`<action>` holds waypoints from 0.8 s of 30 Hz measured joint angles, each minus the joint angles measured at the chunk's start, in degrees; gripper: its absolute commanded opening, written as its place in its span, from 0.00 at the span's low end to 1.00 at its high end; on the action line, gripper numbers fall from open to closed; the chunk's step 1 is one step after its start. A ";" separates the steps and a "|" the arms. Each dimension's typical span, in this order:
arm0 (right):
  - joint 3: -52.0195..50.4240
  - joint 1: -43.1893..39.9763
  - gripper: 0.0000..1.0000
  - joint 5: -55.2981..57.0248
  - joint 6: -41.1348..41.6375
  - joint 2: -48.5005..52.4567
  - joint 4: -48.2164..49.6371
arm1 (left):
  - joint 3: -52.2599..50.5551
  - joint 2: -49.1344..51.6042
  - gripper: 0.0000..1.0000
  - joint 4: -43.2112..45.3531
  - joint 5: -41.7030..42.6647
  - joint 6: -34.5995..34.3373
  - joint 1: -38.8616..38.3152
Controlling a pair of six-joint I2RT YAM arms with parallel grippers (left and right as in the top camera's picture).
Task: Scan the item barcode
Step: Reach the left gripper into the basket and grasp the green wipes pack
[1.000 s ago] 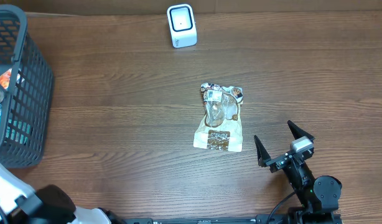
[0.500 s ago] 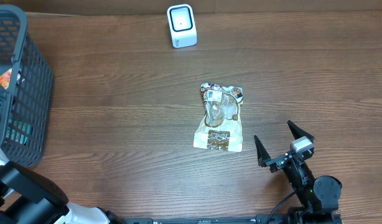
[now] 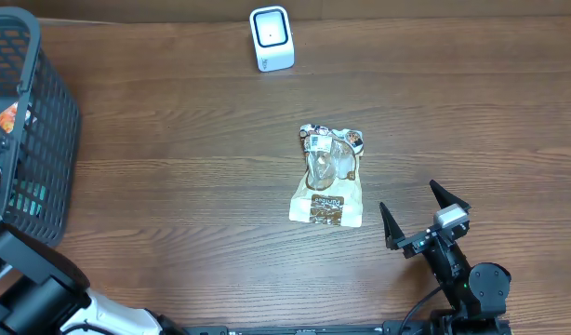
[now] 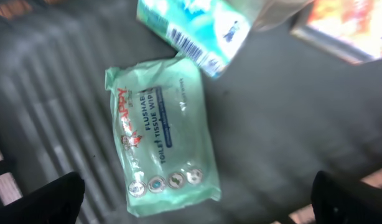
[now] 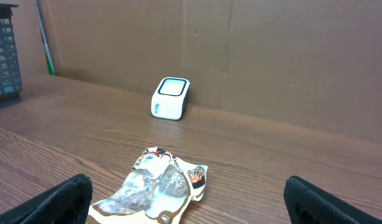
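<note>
Wooden table [image 3: 174,140], bare grain, cardboard wall behind it. Dark mesh basket [image 3: 46,121] at the far left edge. The left gripper [image 4: 194,202] hangs over the basket interior, fingers spread wide and holding nothing. Below it lies a green flushable wipes pack [image 4: 160,130], long axis running near to far in the wrist view, with a teal carton [image 4: 197,28] showing a barcode at its far end. The right gripper [image 3: 407,194] is held well above the table at the near right, jaws fully apart and empty. A snack pouch [image 3: 328,177] lies flat mid-table, just far-left of the right gripper, long axis near to far. The right arm is much the nearer to it. A white barcode scanner [image 3: 271,39] stands at the far edge, beyond the pouch. Which item is due for scanning I cannot tell.
</note>
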 measured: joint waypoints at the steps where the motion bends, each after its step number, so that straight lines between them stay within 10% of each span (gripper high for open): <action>1: 0.00 0.00 1.00 0.00 0.00 0.00 0.00 | 0.00 0.79 1.00 0.00 0.02 0.00 0.24; 13: -0.02 0.00 1.00 0.00 -0.02 0.00 0.00 | 0.00 7.87 0.94 1.46 -2.14 2.58 0.72; 20: -0.02 0.00 1.00 0.00 0.00 0.00 0.02 | -0.02 10.60 0.41 2.01 -3.02 3.02 1.05; 24: -0.02 0.00 1.00 0.00 0.00 0.00 0.00 | -0.02 10.60 0.31 1.99 -3.34 3.82 1.05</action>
